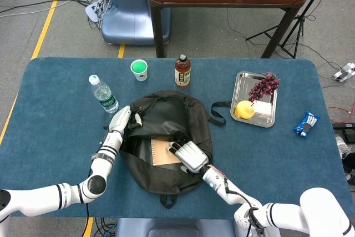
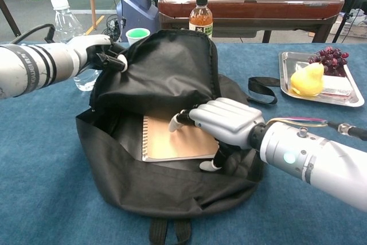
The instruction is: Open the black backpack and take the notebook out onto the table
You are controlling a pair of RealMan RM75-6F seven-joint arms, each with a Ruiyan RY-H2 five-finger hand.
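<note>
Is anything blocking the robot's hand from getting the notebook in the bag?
Nothing visible is. The left hand holds the black backpack flap up, so the notebook lies uncovered, and the right hand is already over its right edge.

The notebook [image 2: 175, 139] lies inside the backpack [image 2: 143, 187], under and just left of the right hand [image 2: 223, 121]; the left hand [image 2: 94, 50] is at the flap, farther left. Beyond the left hand stand a water bottle [image 1: 103, 94], cup [image 1: 139, 70] and tea bottle [image 1: 182, 71]. Well right of the right hand sits a tray [image 1: 241, 81], a snack packet [image 1: 306, 124] to the right of it.
</note>
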